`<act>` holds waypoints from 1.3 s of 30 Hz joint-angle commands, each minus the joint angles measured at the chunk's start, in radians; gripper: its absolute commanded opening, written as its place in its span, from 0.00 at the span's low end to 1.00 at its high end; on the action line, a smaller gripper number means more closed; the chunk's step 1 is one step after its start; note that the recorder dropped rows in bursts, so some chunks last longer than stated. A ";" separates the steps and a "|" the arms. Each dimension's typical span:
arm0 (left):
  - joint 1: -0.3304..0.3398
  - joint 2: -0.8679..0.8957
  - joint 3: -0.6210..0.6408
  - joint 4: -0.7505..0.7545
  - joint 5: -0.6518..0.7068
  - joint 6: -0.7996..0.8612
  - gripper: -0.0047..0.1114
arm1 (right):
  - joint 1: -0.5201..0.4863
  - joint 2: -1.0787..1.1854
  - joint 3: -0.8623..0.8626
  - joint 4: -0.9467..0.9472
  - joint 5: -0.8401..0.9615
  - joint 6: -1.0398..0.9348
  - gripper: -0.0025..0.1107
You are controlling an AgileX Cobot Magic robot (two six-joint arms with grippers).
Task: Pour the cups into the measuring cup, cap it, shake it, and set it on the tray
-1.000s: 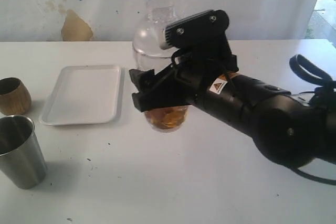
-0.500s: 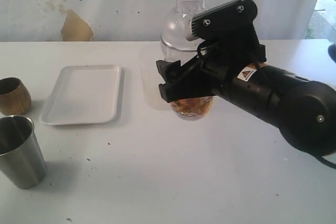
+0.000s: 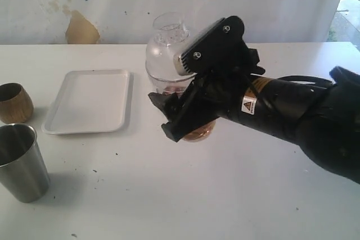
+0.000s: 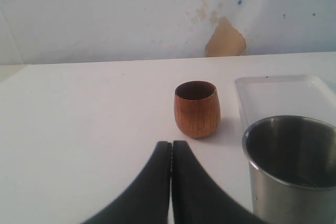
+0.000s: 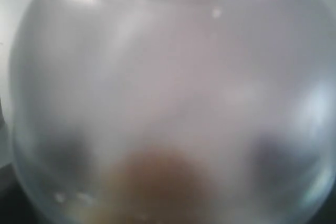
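Altogether: two cups [image 3: 22,162], one tray [image 3: 90,99], one measuring cup [image 3: 160,68].

wooden cup [image 3: 14,102]: left of tray [image 3: 87,100]
steel tumbler [image 3: 22,161]: left of tray, nearer camera
measuring cup [image 3: 163,60]: right of tray, in right gripper [image 3: 171,117]

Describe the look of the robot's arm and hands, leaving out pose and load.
The right arm is a glossy black rounded tube with a white triangular warning sticker, an orange band and a thin black cable. A black box with a grey face and two screws tops its wrist. The right hand and left hand have black fingers.
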 commanded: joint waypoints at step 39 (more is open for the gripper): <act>-0.002 -0.005 0.004 -0.004 -0.008 0.000 0.05 | -0.416 0.025 -0.112 -0.996 -0.056 0.733 0.02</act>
